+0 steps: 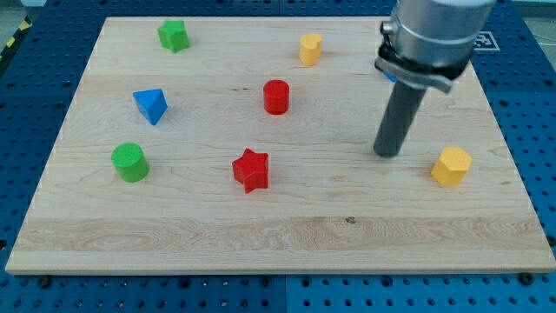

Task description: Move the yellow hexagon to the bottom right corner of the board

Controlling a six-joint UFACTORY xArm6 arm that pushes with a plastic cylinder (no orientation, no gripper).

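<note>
Yellow hexagon (452, 165) sits near the board's (287, 235) right edge, above its bottom right corner. My tip (386, 154), a bare rod grasping nothing, stands just left of it; pushing from there could shove it off the edge.

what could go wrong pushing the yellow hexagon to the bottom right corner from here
My tip sits to the view's left of the yellow hexagon, not above it, so a straight push may send it right, off the board edge, instead of down. An off-centre contact might also spin it aside.
</note>
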